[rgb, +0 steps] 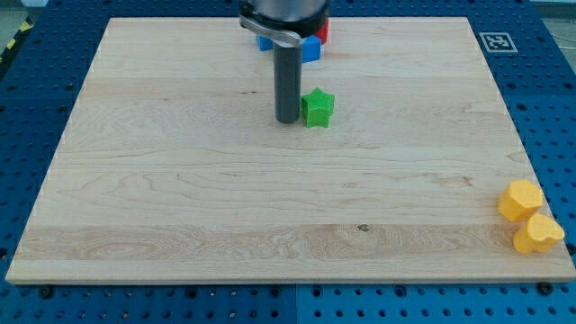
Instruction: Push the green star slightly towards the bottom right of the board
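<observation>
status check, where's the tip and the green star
My tip down on the board, right against the left side of the green star. Path to the bottom right open; two yellow blocks sit far off at the right edge.

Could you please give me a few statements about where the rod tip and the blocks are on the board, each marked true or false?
1. My tip is immediately to the view's left of the green star. True.
2. The two yellow blocks sit near the view's top left corner. False: they lie at the view's bottom right edge of the board.
3. A blue block and a red block lie near the view's top, partly hidden behind the arm. True.
4. The green star touches the yellow blocks. False: it is far from them.
</observation>
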